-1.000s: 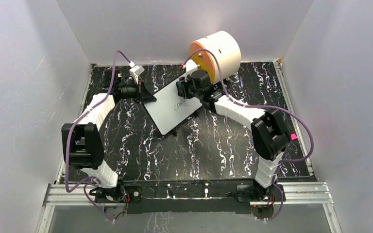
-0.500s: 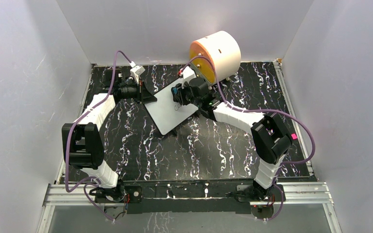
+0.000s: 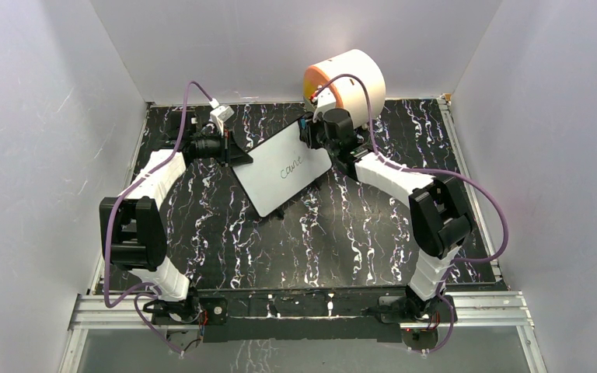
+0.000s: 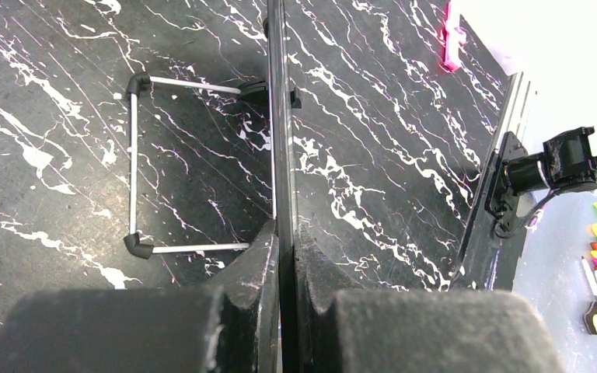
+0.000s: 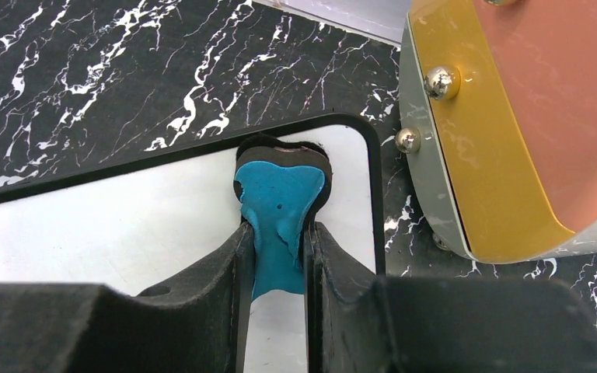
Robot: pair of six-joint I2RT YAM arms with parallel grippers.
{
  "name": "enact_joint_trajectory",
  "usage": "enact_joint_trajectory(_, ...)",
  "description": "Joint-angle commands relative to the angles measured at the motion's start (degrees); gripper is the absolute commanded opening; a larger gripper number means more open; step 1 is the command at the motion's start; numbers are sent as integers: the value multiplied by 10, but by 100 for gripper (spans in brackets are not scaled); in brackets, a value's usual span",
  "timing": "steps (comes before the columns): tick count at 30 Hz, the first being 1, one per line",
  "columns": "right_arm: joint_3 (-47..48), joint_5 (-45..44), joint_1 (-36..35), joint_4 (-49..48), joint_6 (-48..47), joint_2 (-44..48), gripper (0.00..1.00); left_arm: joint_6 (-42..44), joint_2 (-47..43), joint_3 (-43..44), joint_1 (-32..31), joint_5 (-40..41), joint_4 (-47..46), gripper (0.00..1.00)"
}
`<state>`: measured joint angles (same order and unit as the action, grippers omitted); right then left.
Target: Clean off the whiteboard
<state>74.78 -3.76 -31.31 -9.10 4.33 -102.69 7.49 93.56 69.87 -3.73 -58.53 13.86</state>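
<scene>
Barely started, the dark scribble's all there on the whiteboard [image 3: 268,186]

Board sits toward the back of the marbled black surface [image 3: 342,233], left claw [image 4: 284,237] pinching its thin black rim. Right claw [image 5: 276,245] squeezes a soft blue eraser [image 5: 280,198] with black foam backing at the glossy white rounded corner, beside a round cream-and-orange drum [image 3: 354,78].

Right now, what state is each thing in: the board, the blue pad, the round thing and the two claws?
whiteboard: handwriting on it, not yet wiped, one edge clamped.
left gripper: shut on the whiteboard's edge.
right gripper: shut on the eraser.
eraser: blue pad at the whiteboard's far corner, off the handwriting.
drawer unit: looks closed.
</scene>
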Motion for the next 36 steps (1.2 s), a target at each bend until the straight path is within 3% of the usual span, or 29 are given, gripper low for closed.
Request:
enact_joint_trajectory(1, 20, 11, -27, -41, -2, -5, 18, 27, 3, -1, -27, -79, 47, 0)
enact_joint_trajectory(21, 40, 2, -174, 14, 27, -30, 18, 21, 0, -4, -29, -77, 36, 0)
enact_joint_trajectory(36, -88, -15, -192, 15, 120, -8, 17, 11, 0, -7, -29, -71, 23, 0)
